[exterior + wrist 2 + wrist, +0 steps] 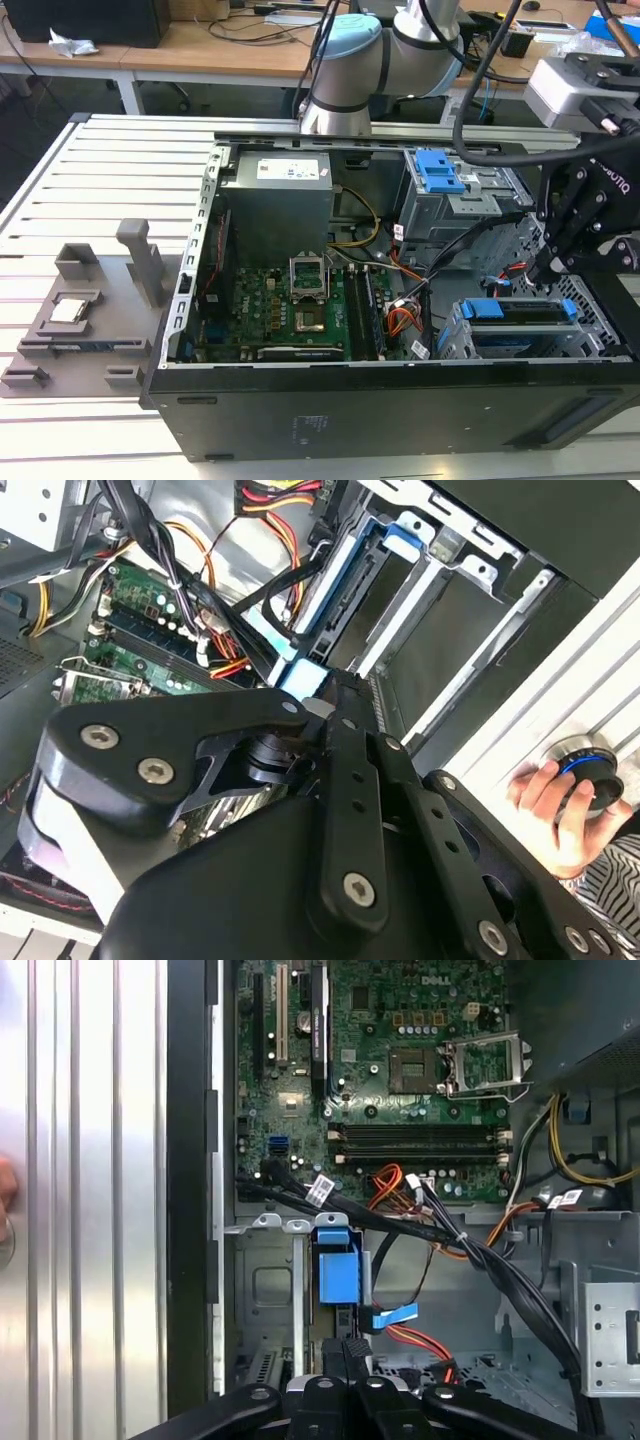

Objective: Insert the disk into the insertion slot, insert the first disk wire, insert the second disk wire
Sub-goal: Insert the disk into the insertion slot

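Note:
The disk [520, 313], silver in a bright blue carrier, lies inside the insertion slot [452, 338], the grey metal cage at the case's corner on the exterior view's right. In the first wrist view the carrier's blue end [338, 1272] sits between the cage walls [262, 1290], just beyond my gripper [346, 1348]. The gripper's black fingers are shut together, with nothing visible between them. My gripper [546, 266] hangs just above the cage in the exterior view. A loose blue flat wire end [396, 1315] and a red wire [425, 1340] lie beside the fingers. The second wrist view shows the disk [350, 575] past the gripper [335, 690].
The open computer case holds a motherboard [290, 310], a grey power supply [280, 195] and a taller grey box with a blue latch [440, 172]. Black cable bundles [480, 1260] cross near the cage. A grey fixture [90, 310] lies on the table. A hand [548, 802] rests on a round button.

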`<state>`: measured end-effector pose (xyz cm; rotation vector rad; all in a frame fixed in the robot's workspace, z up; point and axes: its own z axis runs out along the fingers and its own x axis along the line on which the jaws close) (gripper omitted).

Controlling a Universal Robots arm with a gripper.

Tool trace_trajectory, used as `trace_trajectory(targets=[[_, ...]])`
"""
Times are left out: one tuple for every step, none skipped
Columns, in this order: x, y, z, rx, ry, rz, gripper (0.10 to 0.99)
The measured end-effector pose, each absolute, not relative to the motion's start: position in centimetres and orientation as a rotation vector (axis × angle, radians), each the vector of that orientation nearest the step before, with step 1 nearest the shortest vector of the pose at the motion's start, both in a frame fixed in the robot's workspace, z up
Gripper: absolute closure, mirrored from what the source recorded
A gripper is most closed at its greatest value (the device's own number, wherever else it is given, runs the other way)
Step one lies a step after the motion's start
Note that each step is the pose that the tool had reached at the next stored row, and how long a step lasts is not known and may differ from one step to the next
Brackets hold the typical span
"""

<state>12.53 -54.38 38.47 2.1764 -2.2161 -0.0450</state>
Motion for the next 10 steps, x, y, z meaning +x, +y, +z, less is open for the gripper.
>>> trace_trajectory(targets=[[12.6, -54.4, 38.3, 2.176, -2.216, -0.045, 0.980], [12.7, -54.4, 38.2, 2.176, -2.216, -0.046, 0.980], [13.0, -54.4, 37.9, 2.175, -2.215, -0.047, 0.980], [13.1, -54.4, 37.7, 2.175, -2.215, -0.048, 0.980], [13.3, -54.4, 37.6, 2.174, -2.214, -0.049, 0.980], [13.5, -54.3, 37.3, 2.174, -2.214, -0.050, 0.980], [13.9, -54.3, 37.0, 2.173, -2.213, -0.052, 0.980], [14.2, -54.3, 36.8, 2.173, -2.212, -0.052, 0.980], [14.4, -54.3, 36.8, 2.172, -2.212, -0.053, 0.980], [14.4, -54.3, 36.8, 2.172, -2.212, -0.053, 0.980]])
